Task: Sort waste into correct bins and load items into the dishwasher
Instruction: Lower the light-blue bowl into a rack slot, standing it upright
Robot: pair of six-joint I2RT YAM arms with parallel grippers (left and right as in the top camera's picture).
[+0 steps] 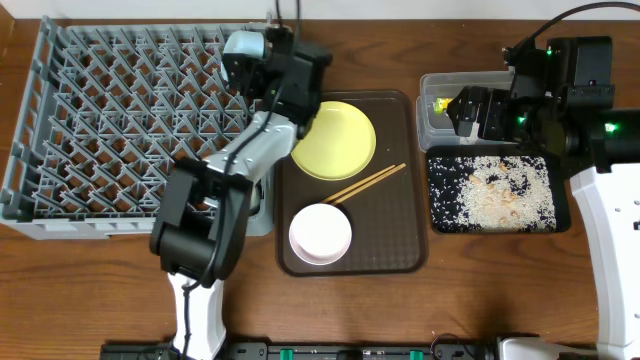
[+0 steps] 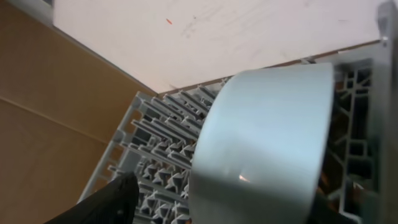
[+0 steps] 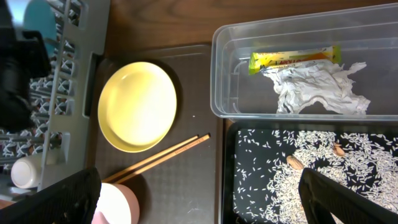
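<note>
From overhead, my left gripper is over the far right corner of the grey dish rack, with the light blue bowl at its tip. On the brown serving tray to the right lie the yellow plate far, the white bowl near, and the chopsticks between them, long axis running near-left to far-right. My right gripper hangs over the clear tub, just above its edge with the black tray of rice scraps.

On the left wrist camera the bowl lies tipped on its side and fills the view, rack pegs behind it. One dark finger shows low left, apart from the bowl's wall; I cannot tell whether the jaws grip it.

On the right wrist camera the jaws are spread wide with nothing between them. Below, the snack wrapper lies in the tub with its long axis left-right, touching the crumpled paper beside it.
</note>
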